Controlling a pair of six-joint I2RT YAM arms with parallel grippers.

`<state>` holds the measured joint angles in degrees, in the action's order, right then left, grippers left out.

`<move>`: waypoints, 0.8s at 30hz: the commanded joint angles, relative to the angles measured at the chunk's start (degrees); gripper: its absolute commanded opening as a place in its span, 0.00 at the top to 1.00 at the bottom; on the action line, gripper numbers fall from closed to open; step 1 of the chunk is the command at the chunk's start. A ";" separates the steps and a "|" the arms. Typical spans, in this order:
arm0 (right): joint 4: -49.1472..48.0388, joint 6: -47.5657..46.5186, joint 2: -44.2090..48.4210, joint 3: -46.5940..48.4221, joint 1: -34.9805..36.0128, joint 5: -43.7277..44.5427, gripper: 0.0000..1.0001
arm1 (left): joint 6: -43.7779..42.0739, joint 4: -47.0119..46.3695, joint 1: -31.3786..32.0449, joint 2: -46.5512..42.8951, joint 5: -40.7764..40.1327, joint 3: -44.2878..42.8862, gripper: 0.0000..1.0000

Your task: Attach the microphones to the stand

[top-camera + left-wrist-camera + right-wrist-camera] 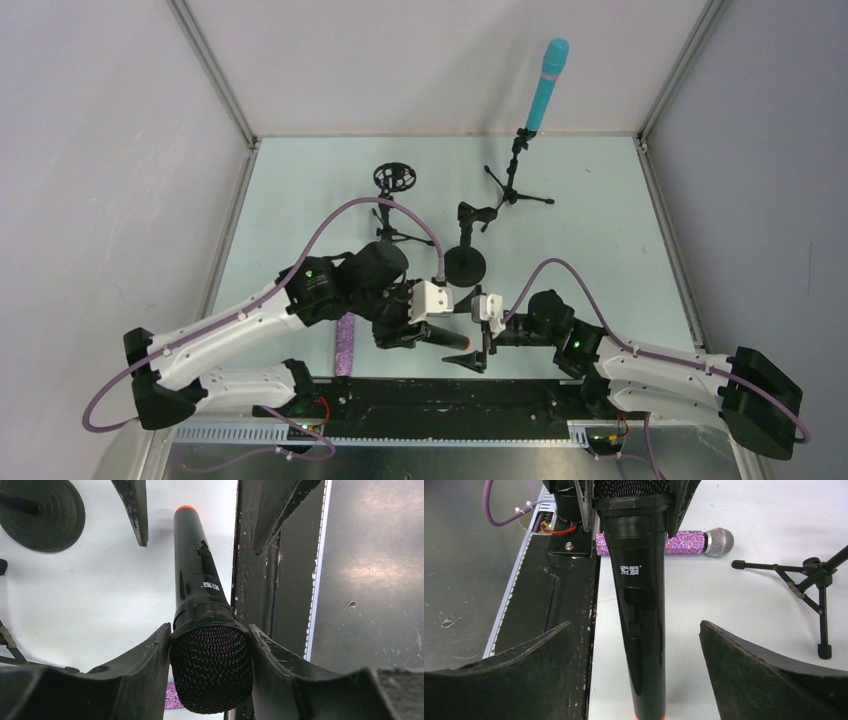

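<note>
The black microphone [200,575] with an orange end ring is held level well above the table near the front edge. My left gripper [210,645] is shut on its mesh head. My right gripper [636,625] is open, its fingers standing apart on either side of the microphone's [641,605] tail end. The cyan-blue microphone [547,85] sits upright in the clip of a tripod stand [515,185] at the back. The purple glitter microphone [684,542] [346,345] lies on the table by the front edge, partly under my left arm.
A round-base stand [464,262] with an empty clip stands mid-table just beyond the grippers. A small tripod stand with a ring-shaped holder [394,178] stands behind my left arm. The black base rail [440,395] runs along the near edge.
</note>
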<state>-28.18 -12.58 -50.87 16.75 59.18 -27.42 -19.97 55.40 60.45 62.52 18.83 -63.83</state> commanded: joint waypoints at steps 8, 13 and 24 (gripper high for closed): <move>-4.57 2.98 -5.06 4.31 0.41 -1.18 0.16 | -1.20 -0.95 0.20 2.90 2.87 -6.17 1.00; -6.71 4.63 -5.99 4.34 0.42 -1.67 0.25 | -1.91 -1.11 0.58 4.32 3.21 -7.27 1.00; -9.31 6.93 -8.32 4.34 0.37 -2.07 0.35 | -2.54 -2.17 1.76 5.77 3.17 -9.29 1.00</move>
<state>-33.39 -7.25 -58.46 18.68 59.18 -28.75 -21.45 55.53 61.67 68.49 20.10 -70.02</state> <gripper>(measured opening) 0.660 0.546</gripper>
